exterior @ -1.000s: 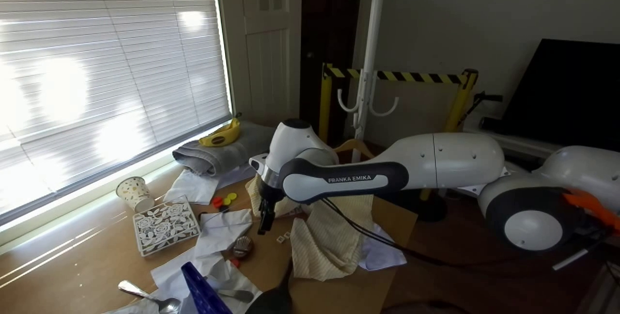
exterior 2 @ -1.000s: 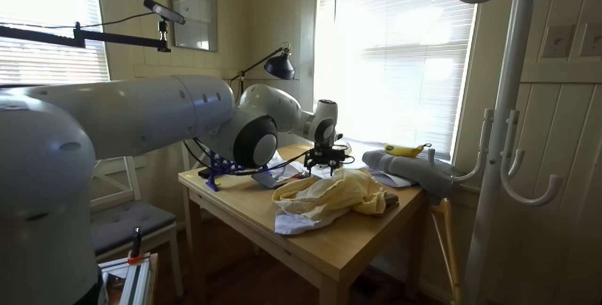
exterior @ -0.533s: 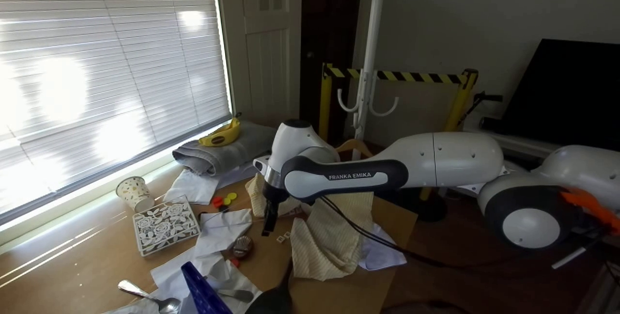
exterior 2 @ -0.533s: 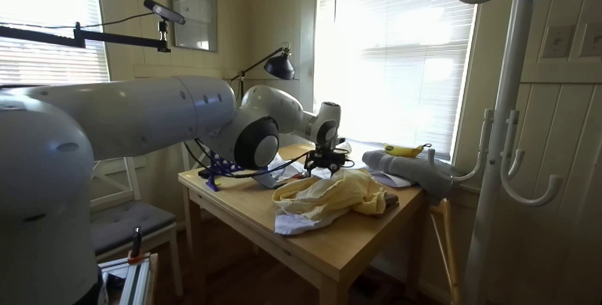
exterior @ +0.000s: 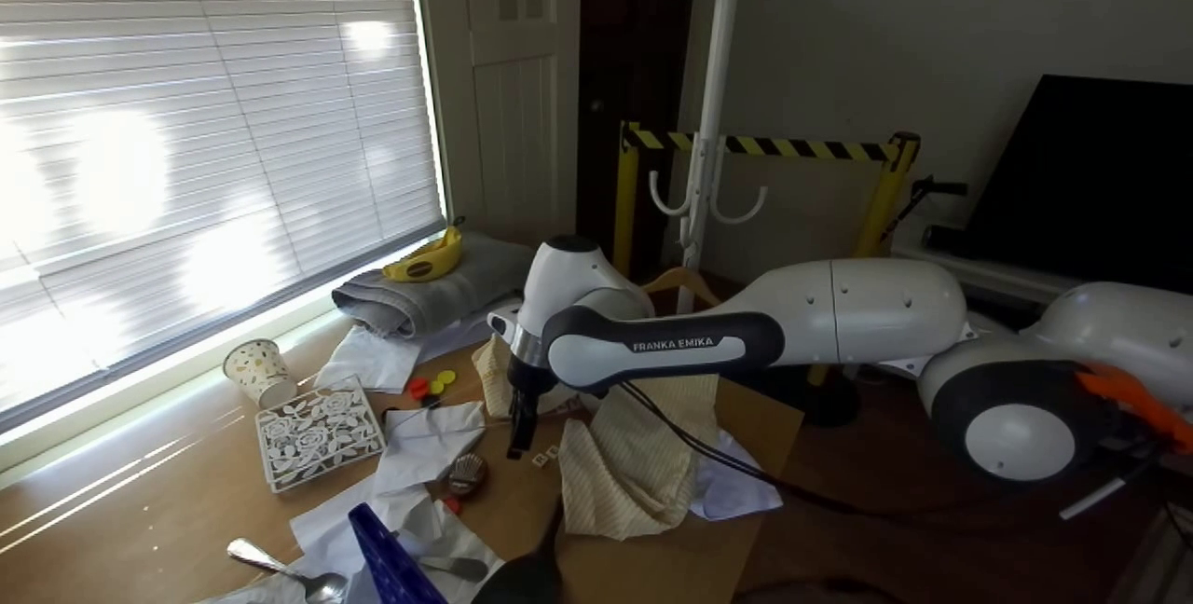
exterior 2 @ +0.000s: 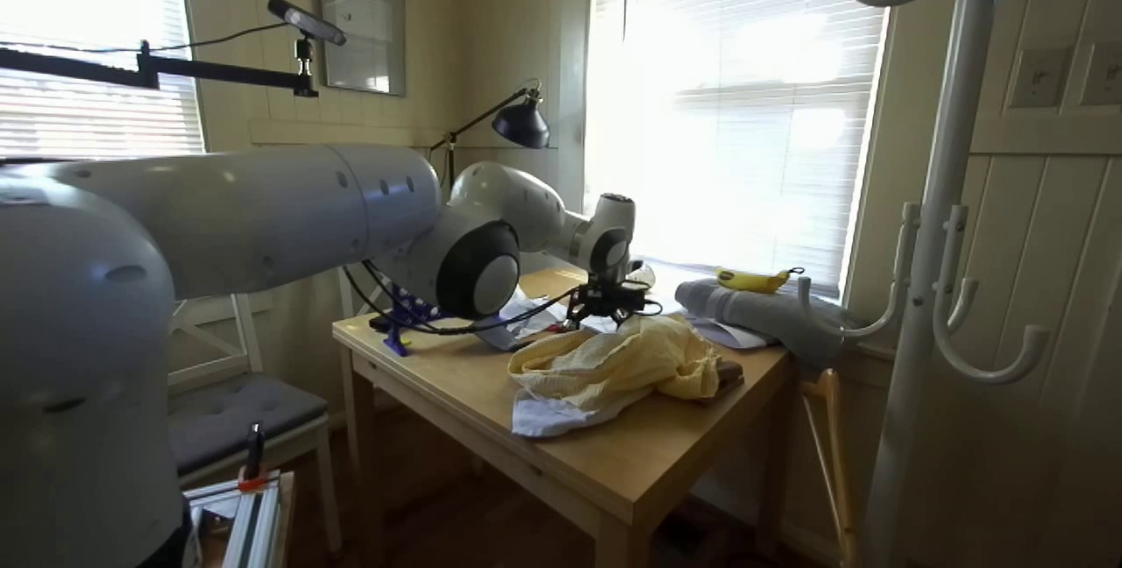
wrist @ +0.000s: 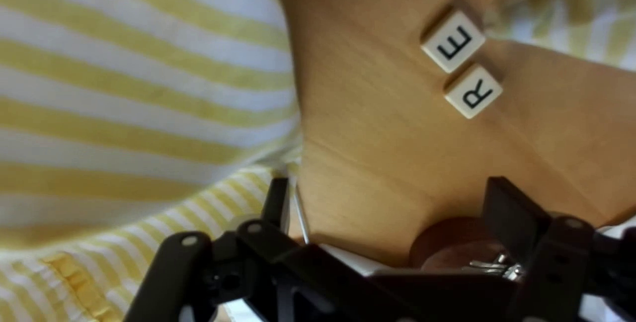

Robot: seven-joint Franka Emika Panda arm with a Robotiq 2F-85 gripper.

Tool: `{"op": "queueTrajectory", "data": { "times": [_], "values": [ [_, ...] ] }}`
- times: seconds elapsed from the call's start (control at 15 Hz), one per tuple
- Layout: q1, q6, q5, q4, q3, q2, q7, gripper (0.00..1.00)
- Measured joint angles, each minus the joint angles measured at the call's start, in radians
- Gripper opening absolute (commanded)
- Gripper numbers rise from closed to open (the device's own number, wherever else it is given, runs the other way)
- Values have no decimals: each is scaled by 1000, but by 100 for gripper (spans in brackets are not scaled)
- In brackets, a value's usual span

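Note:
My gripper (wrist: 390, 198) is open in the wrist view, with nothing held between its fingers. In both exterior views the gripper (exterior: 518, 451) (exterior 2: 596, 321) points down, low over the table. Two small cream letter tiles lie nearest ahead of it: the E tile (wrist: 453, 41) and the R tile (wrist: 473, 91). The tiles also show in an exterior view (exterior: 546, 456), just beside the fingertips. A round brown object with metal tines (wrist: 447, 245) (exterior: 467, 475) lies near one finger, partly hidden by it. A yellow-and-white striped cloth (wrist: 139, 88) (exterior: 624, 473) (exterior 2: 631, 358) lies by the other finger.
White papers (exterior: 429, 441), a white lattice trivet (exterior: 322, 436), a speckled cup (exterior: 260, 373), a spoon (exterior: 280, 569), a blue object (exterior: 391, 557) and a black utensil (exterior: 522, 581) lie around. A grey towel (exterior 2: 754, 309) bears a yellow banana-shaped pouch (exterior 2: 751, 280). A coat rack (exterior 2: 938, 200) stands beside the table.
In both exterior views the gripper has moved slightly down, closer to the table. The things on the table have not moved.

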Motion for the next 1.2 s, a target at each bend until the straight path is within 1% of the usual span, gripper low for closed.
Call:
{"op": "queueTrajectory", "data": {
  "times": [0.27, 0.6, 0.87, 1.0, 1.2],
  "values": [
    [5, 7, 0, 2, 0, 0, -52, 100],
    [2, -32, 1, 2, 18, -1, -122, 100],
    [-4, -63, 1, 2, 17, -1, -136, 100],
    [0, -26, 1, 2, 13, 0, -135, 100],
    [13, 100, 1, 2, 2, 6, -104, 100]
  ]
}}
